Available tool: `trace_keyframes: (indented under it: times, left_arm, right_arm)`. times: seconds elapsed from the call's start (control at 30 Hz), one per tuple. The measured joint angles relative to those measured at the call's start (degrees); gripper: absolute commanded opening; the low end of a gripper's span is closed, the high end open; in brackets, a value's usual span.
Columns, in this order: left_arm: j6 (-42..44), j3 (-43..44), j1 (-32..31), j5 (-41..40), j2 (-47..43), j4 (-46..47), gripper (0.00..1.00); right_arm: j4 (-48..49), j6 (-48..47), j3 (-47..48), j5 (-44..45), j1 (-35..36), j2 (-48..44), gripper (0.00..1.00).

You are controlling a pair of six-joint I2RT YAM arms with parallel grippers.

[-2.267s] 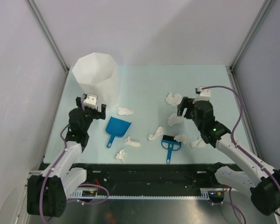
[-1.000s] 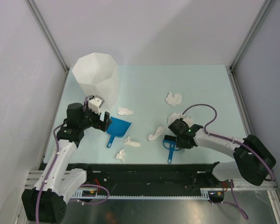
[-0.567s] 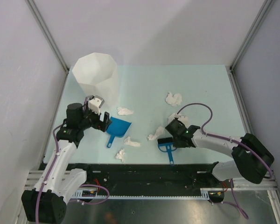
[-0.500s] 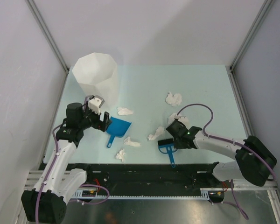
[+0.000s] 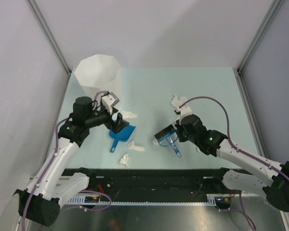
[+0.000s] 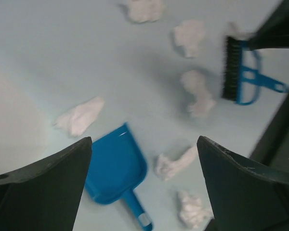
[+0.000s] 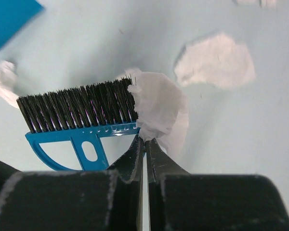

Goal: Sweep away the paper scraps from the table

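Several white paper scraps lie on the mint-green table (image 5: 149,86): one (image 5: 129,114) behind the blue dustpan (image 5: 123,134), one (image 5: 136,146) and another (image 5: 124,159) in front of it, and one (image 5: 176,101) further back. My left gripper (image 5: 117,123) hovers open well above the dustpan (image 6: 115,171), with the pan in view between its wide-apart fingers (image 6: 48,178). My right gripper (image 7: 145,140) is shut on the frame of the blue brush (image 7: 82,139), which is lifted and tilted. A paper wad (image 7: 159,108) sits against the jaw tips.
A tall white faceted bin (image 5: 97,77) stands at the back left, close behind my left arm. Grey walls border the table on three sides. A black rail (image 5: 149,175) runs along the front edge.
My right gripper has shut on the brush and raised it off the table, its head now tilted to the left. My left gripper has moved right and over the dustpan, staying open.
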Motion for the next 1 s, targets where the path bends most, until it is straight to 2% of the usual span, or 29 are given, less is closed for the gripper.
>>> trace_keyframes:
  times: [0.23, 0.47, 0.57, 0.6, 0.63, 0.67, 0.7, 0.73, 0.87, 1.0]
  left_arm:
    - [-2.99, 7.67, -14.69, 2.36, 9.27, -0.31, 1.00]
    - [-5.27, 12.00, -18.01, 3.93, 21.90, -0.35, 0.98]
    - [-6.38, 12.00, -18.38, 5.88, 24.41, -0.83, 0.83]
    - [-6.82, 12.00, -18.51, 6.51, 24.83, -0.83, 0.69]
    - [-7.08, 12.02, -18.67, 7.08, 25.27, -0.83, 0.59]
    - [-7.43, 12.11, -18.78, 7.61, 25.70, -0.83, 0.44]
    - [-7.65, 12.15, -18.84, 8.28, 26.23, -0.79, 0.09]
    - [-7.96, 12.24, -18.84, 8.81, 26.80, -0.81, 0.00]
    - [-9.25, 12.48, -18.01, 8.72, 28.98, -0.70, 0.00]
    - [-10.25, 12.96, -18.16, 7.76, 29.40, 0.50, 0.00]
  right_arm:
    - [10.93, -12.87, 5.51, -7.76, -0.22, 2.84, 0.00]
    - [18.45, -19.67, 9.68, -15.39, -0.42, 8.28, 0.00]
    - [19.45, -20.76, 10.49, -17.62, -0.72, 9.86, 0.00]
    - [19.69, -21.07, 10.51, -18.21, -0.85, 10.12, 0.00]
    - [19.96, -21.29, 10.54, -18.86, -0.98, 10.34, 0.00]
    - [20.31, -21.46, 10.54, -19.43, -1.07, 10.58, 0.00]
    - [20.70, -21.57, 10.54, -20.11, -1.11, 10.80, 0.00]
    - [21.09, -21.59, 10.56, -20.70, -1.33, 10.97, 0.00]
    - [20.37, -20.92, 10.62, -23.39, -3.23, 11.28, 0.00]
    - [20.00, -15.93, 10.73, -28.11, -7.74, 11.91, 0.50]
